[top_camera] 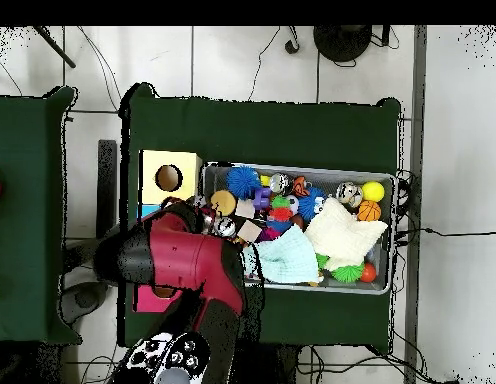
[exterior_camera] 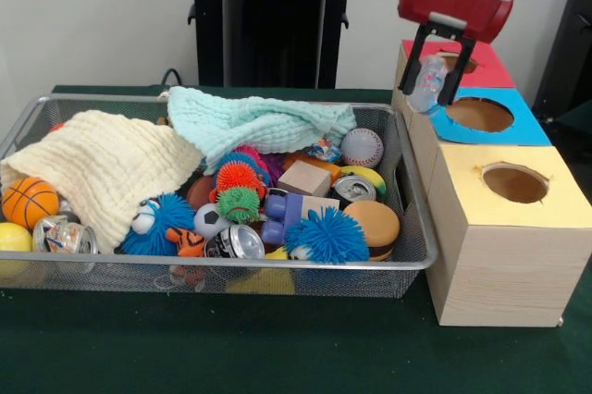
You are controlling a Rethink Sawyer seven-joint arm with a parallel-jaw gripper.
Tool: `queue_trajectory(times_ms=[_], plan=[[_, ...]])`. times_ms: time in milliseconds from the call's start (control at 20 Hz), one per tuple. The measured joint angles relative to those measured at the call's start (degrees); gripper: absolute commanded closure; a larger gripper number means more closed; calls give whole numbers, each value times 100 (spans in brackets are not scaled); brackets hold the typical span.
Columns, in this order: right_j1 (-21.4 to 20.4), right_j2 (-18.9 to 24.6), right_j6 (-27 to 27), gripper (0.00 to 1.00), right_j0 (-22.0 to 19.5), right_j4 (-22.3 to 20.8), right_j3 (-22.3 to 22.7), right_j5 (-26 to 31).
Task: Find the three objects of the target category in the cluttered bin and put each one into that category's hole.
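My gripper (exterior_camera: 427, 94) hangs at the top right of the front view, outside the bin. It is shut on a small see-through plastic bottle (exterior_camera: 428, 80), held between the two black fingers (exterior_camera: 413, 63). The bottle hangs above the near edge of the red-topped box (exterior_camera: 487, 68), just beside the blue-topped box's hole (exterior_camera: 479, 114). The silver wire mesh bin (exterior_camera: 421, 260) is full of clutter. No other clear bottle shows in it. In the overhead view the red arm (top_camera: 187, 262) covers the gripper and the bottle.
The yellow-topped box (exterior_camera: 555, 209) with its hole (exterior_camera: 514, 183) stands nearest the camera; it also shows in the overhead view (top_camera: 169, 176). In the bin lie a cream cloth (exterior_camera: 102, 167), a mint cloth (exterior_camera: 259, 121), silver cans (exterior_camera: 239, 242), balls and spiky toys.
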Motion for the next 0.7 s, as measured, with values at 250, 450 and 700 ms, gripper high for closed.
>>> queue_trajectory(times_ms=[250, 450, 700], plan=[[-6, -329, 1, 100, 218, 139, -146, 12], [-4, -473, 1, 100, 266, 308, -183, 13], [-1, -470, 1, 100, 210, 540, -174, 9]])
